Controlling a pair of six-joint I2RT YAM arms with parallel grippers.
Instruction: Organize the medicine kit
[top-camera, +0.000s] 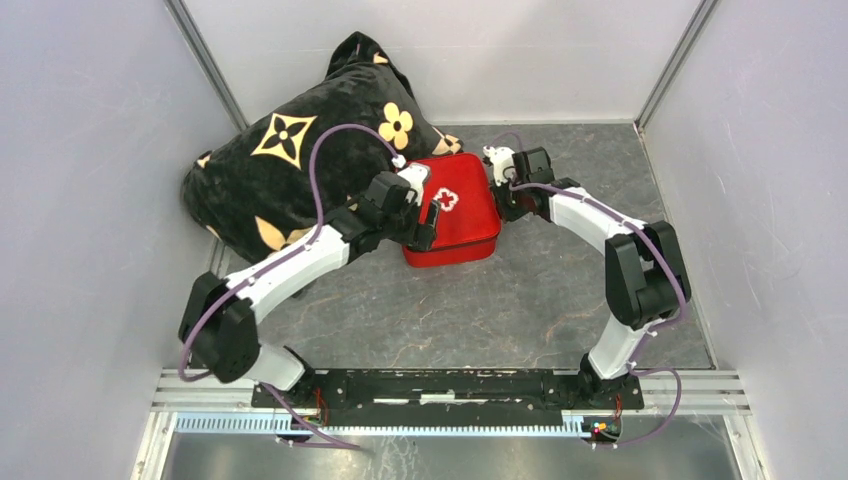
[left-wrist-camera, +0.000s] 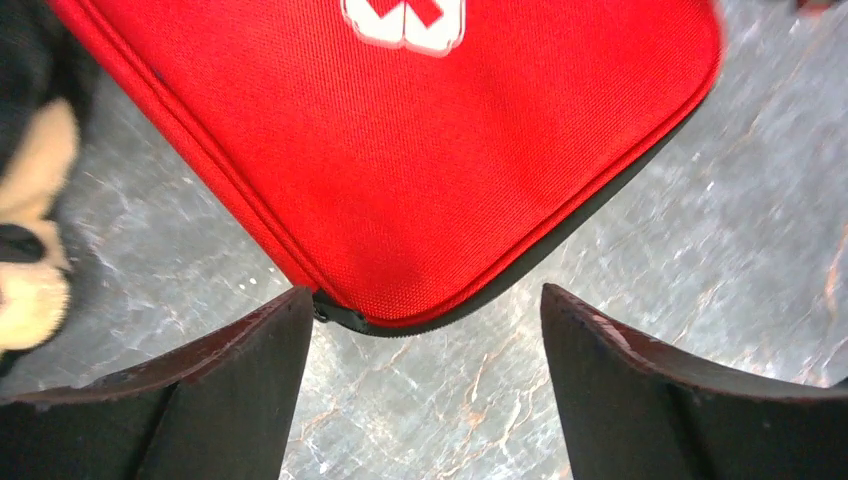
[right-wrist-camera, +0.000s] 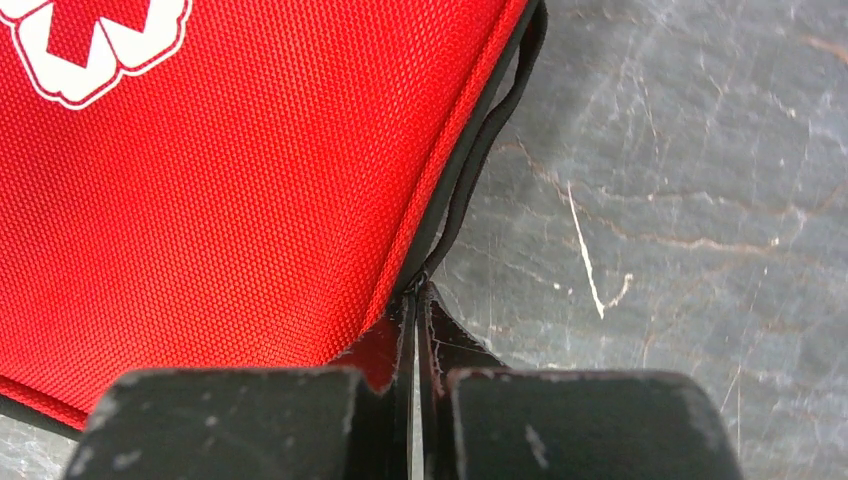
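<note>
Red woven medicine kit (top-camera: 468, 226) carries a white cross emblem (top-camera: 446, 199) on top.

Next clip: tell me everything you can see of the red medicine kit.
The medicine kit is a red rounded-square case of woven-looking fabric, with a white cross emblem on its lid and a black zip seam round the edge. It lies flat on the grey table, lid up and seemingly closed, its far corner by the black pillow. The left gripper straddles one corner with fingers open; the right gripper, fingers shut, meets the seam.
</note>
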